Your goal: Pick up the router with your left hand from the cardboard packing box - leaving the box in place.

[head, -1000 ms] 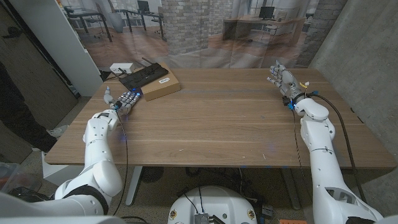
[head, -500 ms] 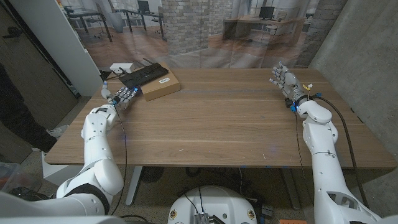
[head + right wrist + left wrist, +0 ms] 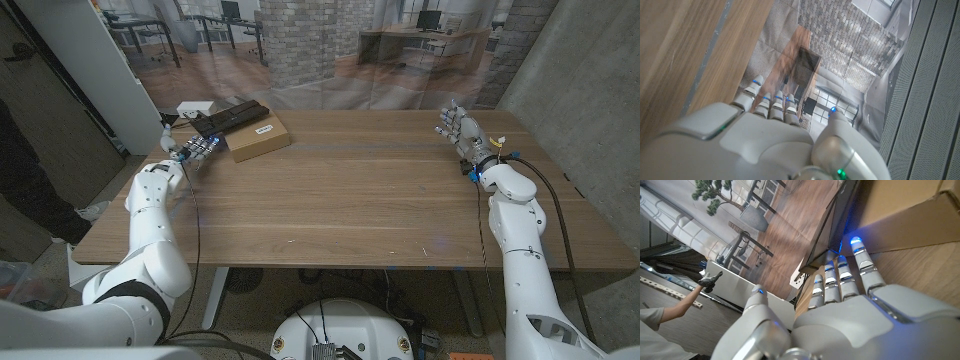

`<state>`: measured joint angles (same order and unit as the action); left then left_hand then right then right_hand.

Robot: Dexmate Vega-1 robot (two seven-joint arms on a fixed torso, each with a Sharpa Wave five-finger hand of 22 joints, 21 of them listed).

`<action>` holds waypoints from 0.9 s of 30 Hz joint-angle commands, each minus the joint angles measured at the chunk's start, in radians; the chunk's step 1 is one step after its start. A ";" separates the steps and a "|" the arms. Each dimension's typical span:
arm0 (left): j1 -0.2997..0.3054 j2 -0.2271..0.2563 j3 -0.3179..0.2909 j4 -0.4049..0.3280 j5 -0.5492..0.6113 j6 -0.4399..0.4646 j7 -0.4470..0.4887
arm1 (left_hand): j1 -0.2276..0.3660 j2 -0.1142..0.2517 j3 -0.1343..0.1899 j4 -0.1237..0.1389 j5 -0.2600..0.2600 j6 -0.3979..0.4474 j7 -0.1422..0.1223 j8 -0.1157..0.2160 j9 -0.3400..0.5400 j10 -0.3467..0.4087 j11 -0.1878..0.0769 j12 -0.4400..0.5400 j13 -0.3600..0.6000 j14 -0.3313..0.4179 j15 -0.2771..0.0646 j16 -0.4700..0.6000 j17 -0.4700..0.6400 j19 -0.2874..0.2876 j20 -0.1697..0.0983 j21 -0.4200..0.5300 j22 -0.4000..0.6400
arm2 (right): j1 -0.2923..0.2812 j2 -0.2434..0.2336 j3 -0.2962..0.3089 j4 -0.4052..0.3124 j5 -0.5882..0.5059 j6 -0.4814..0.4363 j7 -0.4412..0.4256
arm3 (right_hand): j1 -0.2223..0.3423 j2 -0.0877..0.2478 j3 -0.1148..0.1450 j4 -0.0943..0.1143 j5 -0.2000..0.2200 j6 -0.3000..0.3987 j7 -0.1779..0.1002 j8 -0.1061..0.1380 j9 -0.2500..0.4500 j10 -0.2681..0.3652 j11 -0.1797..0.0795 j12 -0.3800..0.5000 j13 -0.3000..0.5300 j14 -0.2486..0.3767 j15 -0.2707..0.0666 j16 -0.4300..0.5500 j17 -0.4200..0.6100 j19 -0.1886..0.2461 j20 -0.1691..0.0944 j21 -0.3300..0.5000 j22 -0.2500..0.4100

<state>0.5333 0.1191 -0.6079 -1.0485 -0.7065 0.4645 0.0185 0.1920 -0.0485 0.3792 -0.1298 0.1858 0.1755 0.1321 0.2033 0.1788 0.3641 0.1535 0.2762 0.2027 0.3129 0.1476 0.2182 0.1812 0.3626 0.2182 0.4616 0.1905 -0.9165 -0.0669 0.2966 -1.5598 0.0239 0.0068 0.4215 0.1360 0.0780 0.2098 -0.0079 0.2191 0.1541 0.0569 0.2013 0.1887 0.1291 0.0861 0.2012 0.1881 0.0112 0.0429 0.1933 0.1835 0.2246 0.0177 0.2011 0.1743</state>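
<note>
The black flat router (image 3: 232, 117) lies across a cardboard packing box (image 3: 262, 138) at the table's far left. My left hand (image 3: 195, 150) is just beside the router's left end, fingers stretched out and holding nothing. In the left wrist view the fingertips (image 3: 852, 245) of my left hand (image 3: 850, 300) reach right up to the router's dark edge (image 3: 837, 225) and the box's side (image 3: 910, 210); whether they touch it I cannot tell. My right hand (image 3: 458, 130) stands at the far right of the table with fingers apart, nothing in it, and shows as my right hand (image 3: 770, 135) in the right wrist view.
A small white device (image 3: 192, 107) sits behind the router near the table's far left corner. A grey wall panel (image 3: 590, 90) runs close along the right side. A person's arm (image 3: 670, 312) with a dark glove shows beyond the table in the left wrist view.
My left hand has moved away from me and up to the router's left end. The right hand has barely shifted.
</note>
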 commanded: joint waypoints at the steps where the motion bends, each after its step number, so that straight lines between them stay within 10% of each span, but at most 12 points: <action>1: -0.084 0.052 0.014 0.197 0.057 -0.028 -0.003 | 0.015 0.001 0.003 -0.008 0.007 0.011 0.043 0.005 0.005 0.002 0.001 -0.005 0.003 0.005 0.004 -0.005 0.002 0.012 0.000 -0.005 0.003 | -0.002 0.009 -0.004 -0.012 -0.006 0.022 -0.005 | -0.004 -0.001 -0.005 -0.001 0.004 0.010 0.001 0.004 0.001 0.015 0.003 0.006 0.003 0.011 0.002 0.006 0.002 0.013 0.003 0.004 0.002; 27: -0.336 0.140 0.076 0.559 0.173 -0.120 0.003 | 0.113 -0.029 0.007 -0.028 0.013 0.127 0.049 0.023 0.008 0.117 -0.031 0.012 0.003 0.126 -0.033 0.012 0.001 0.128 -0.002 0.005 0.001 | -0.006 0.008 0.014 0.003 0.000 0.029 -0.004 | -0.003 -0.001 -0.004 -0.003 0.007 0.020 -0.002 0.004 0.001 0.029 0.002 0.008 0.003 0.019 -0.002 0.005 0.001 0.021 0.001 0.005 0.001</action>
<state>0.3098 0.2182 -0.5643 -0.6431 -0.5871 0.3553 -0.0115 0.2839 -0.0721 0.3874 -0.1548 0.1944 0.2725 0.1399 0.2195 0.1841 0.4525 0.1270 0.2816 0.2034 0.4062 0.1205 0.2187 0.1815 0.4593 0.2151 0.4616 0.1908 -0.9226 -0.0566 0.3012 -1.5680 0.0173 0.0257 0.4150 0.1360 0.0780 0.2099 -0.0079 0.2191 0.1682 0.0535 0.2013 0.1884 0.1486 0.0875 0.2012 0.1881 0.0235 0.0372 0.1932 0.1813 0.2350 0.0179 0.2011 0.1721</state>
